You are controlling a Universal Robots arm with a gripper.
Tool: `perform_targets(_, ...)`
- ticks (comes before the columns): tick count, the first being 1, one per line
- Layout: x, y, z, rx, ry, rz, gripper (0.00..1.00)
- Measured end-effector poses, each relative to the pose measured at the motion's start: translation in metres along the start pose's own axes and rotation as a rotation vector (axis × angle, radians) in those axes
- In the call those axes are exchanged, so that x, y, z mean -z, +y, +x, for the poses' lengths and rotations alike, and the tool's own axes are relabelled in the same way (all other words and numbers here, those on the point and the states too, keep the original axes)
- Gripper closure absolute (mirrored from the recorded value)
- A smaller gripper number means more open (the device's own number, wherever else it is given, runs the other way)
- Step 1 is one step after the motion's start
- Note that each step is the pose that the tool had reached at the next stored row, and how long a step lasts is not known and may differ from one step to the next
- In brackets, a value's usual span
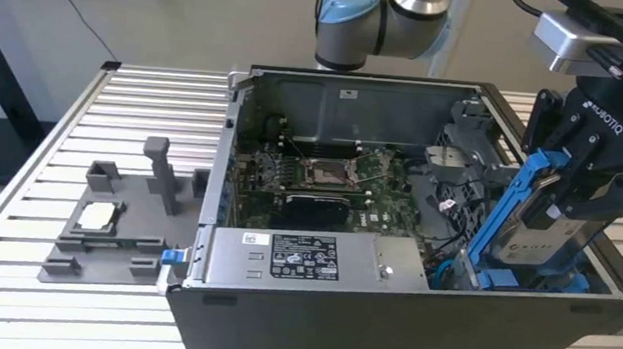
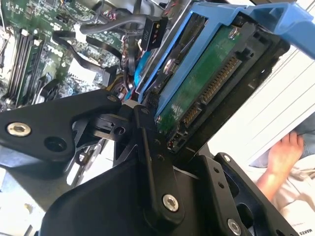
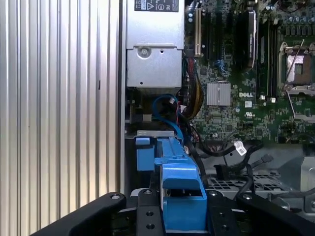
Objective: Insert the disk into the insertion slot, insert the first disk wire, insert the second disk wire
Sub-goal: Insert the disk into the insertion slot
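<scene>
At the exterior view's right, the black two-fingered gripper (image 1: 572, 191) is clamping its fingers tight on the flat silver hard disk in its bright blue plastic carrier (image 1: 532, 232). It is holding the disk steeply tilted, the lower end dipping into the lower right corner of the open dark grey computer case (image 1: 388, 333). That end is hanging at the grey-black drive cage with blue trim (image 1: 505, 282); I cannot tell whether they are touching. The silver power-supply box (image 1: 401, 258) is lying beside the cage. In the second wrist view a person's hand (image 2: 284, 156) is showing past the disk.
</scene>
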State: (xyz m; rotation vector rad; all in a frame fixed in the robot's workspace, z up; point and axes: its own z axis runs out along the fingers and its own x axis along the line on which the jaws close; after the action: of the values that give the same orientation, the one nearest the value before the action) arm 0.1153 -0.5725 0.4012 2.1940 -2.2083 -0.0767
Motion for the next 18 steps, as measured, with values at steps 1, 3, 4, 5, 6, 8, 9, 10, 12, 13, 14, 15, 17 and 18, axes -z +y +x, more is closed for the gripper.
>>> perform_targets(1,-0.0019,-0.0001,0.0,0.0,-0.0001,0.0,0.67)
perform_targets(3,-0.0055,-0.0003,0.0001,0.0,0.0001,0.0,0.67)
perform_targets(4,-0.0073,-0.0004,0.0001,0.0,0.0001,0.0,0.67)
perform_targets(5,-0.0092,-0.0005,0.0001,0.0,0.0,0.0,0.67)
perform_targets(6,-0.011,-0.0006,0.0002,0.0,-0.0001,0.0,0.67)
perform_targets(8,-0.0145,-0.0008,0.0002,0.0,0.0001,0.0,0.67)
perform_targets(9,-0.0163,-0.0009,0.0002,0.0,0.0,0.0,0.67)
perform_targets(10,-0.0181,-0.001,0.0003,0.0,0.0,0.0,0.67)
perform_targets(12,-0.0217,-0.0012,0.0003,0.0,0.0,0.0,0.67)
perform_targets(13,-0.0236,-0.0013,0.0003,0.0,0.0,0.0,0.67)
perform_targets(14,-0.0254,-0.0014,0.0004,0.0,0.0,0.0,0.67)
perform_targets(15,-0.0273,-0.0015,0.0004,0.0,0.0,0.0,0.67)
perform_targets(17,-0.0309,-0.0017,0.0005,0.0,0.0,0.0,0.67)
perform_targets(18,-0.0327,-0.0018,0.0005,0.0,0.0,0.0,0.67)
